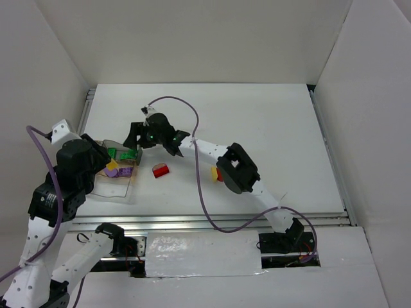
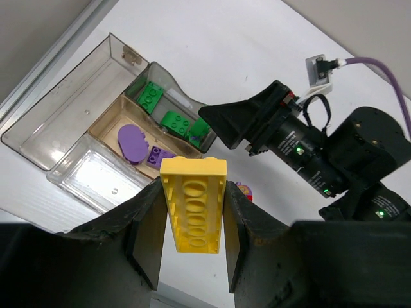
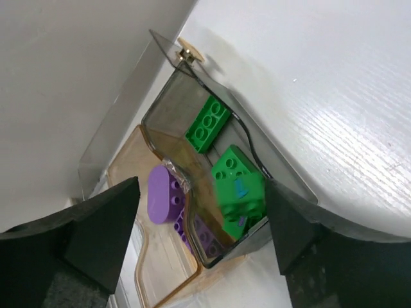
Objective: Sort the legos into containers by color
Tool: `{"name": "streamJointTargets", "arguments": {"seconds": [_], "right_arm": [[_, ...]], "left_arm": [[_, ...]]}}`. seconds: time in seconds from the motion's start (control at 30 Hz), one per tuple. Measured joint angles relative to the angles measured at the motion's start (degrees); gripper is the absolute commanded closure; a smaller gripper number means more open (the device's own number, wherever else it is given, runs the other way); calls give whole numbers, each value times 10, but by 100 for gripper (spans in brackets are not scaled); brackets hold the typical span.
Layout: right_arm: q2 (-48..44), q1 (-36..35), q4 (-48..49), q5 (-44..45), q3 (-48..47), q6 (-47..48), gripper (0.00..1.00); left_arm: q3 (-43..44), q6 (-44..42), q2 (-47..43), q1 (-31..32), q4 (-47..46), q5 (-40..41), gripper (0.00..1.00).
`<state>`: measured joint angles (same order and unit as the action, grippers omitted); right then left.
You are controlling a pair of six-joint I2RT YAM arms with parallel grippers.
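Observation:
My left gripper (image 2: 192, 192) is shut on a yellow lego (image 2: 192, 206), long and seen from its hollow underside, held above the containers (image 2: 64, 109); the top view shows it there (image 1: 111, 164). The far compartment holds three green legos (image 2: 174, 120). The one beside it holds a purple oval piece (image 2: 131, 141) and a purple brick (image 2: 158, 156). My right gripper (image 3: 202, 192) is open and empty, hovering over the green compartment, where one green lego (image 3: 239, 186) looks blurred. A red lego (image 1: 160, 171) lies on the table right of the containers.
A yellow and red piece (image 1: 215, 173) lies on the table, partly hidden by my right arm (image 1: 237, 168). A long clear tray and a small clear compartment (image 2: 96, 176) hold nothing. White walls stand at the left, right and back.

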<state>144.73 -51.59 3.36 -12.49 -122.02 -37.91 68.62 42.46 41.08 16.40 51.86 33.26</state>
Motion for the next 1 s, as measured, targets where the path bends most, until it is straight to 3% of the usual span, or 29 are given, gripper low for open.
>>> {"name": "streamJointTargets", "arguments": {"seconds": [0.13,0.27,0.5,0.73,1.0], "right_arm": [[-18,0,22,-7,27,10,4],[-86,2,41,-6,120,19,3],[-381,24,121,19,450,16,1],[-644,38,138,67,634,44,0],[-819,41,76,101,749,83,0]], "left_arm": [[-15,10,1,0,0,6,100],[-36,38,8,0,9,9,100],[-104,132,32,-49,30,-9,100],[-226,207,43,-141,12,-56,100],[-292,251,87,-162,-59,-49,100]]}}
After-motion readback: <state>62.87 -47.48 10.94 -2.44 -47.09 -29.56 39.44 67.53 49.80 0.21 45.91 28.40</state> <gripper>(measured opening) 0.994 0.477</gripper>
